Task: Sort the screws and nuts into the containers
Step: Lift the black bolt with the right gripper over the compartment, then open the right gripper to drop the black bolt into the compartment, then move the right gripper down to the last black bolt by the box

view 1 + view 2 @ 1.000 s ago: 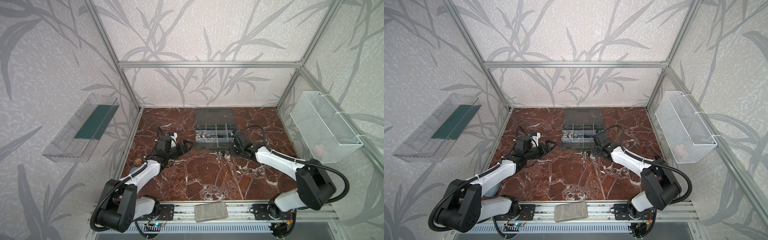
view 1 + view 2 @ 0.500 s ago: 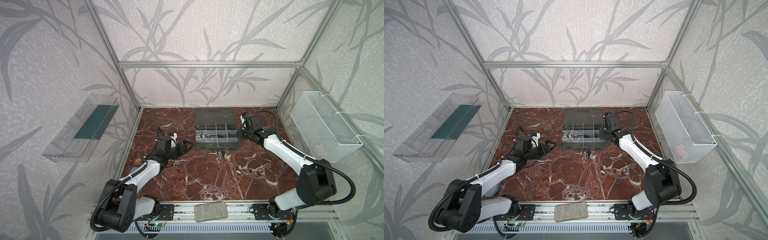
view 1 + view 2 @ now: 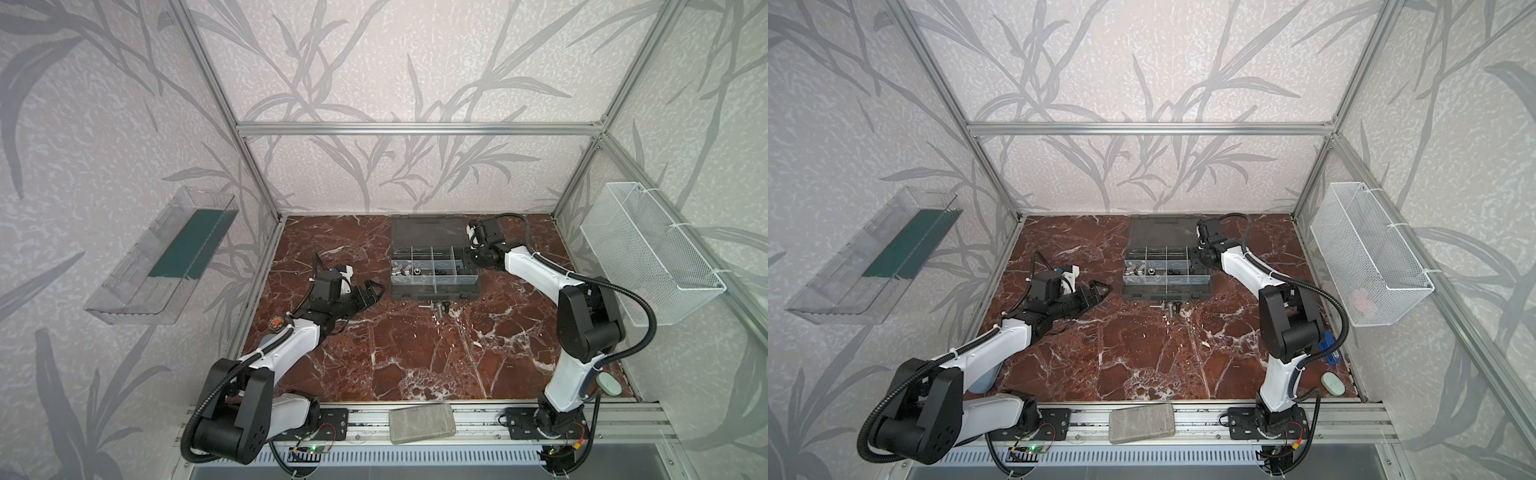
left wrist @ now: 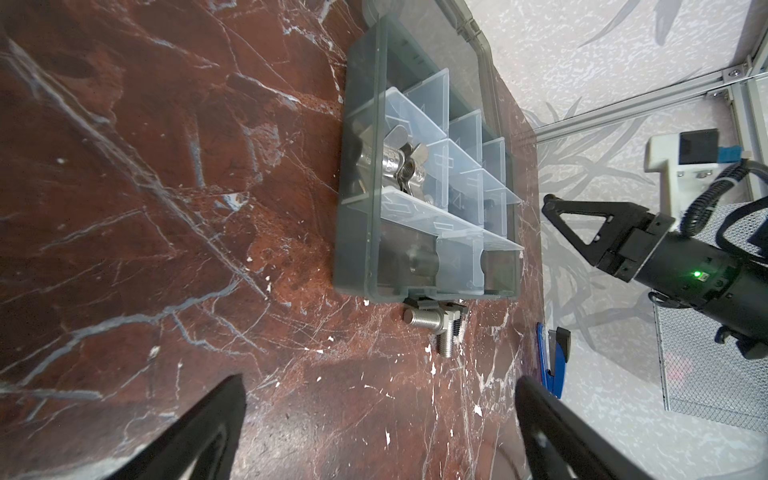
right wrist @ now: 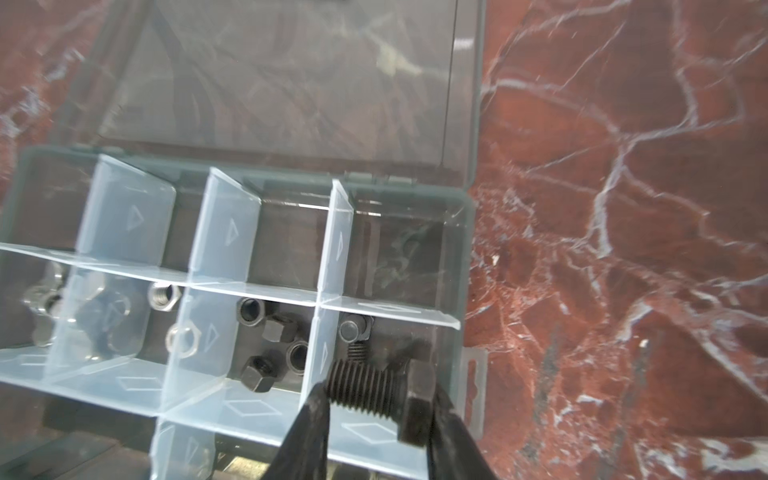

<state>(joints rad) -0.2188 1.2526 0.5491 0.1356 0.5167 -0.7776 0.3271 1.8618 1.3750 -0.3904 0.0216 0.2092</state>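
Right wrist view: right gripper (image 5: 376, 399), part-closed, clamps a black screw (image 5: 365, 388) over the right-edge cell (image 5: 395, 312) of the organizer (image 5: 468, 249); lower between its walls, then release; left gripper (image 4: 380, 384) gapes empty.

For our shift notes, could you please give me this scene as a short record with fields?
Right hand: shut on a black screw, above an end cell of the organizer case
Left hand: open, empty, left of the case
Loose screws: on the table by the case's front wall
Sorted cells: black nuts, silver hex nuts, wing nuts, each kind apart
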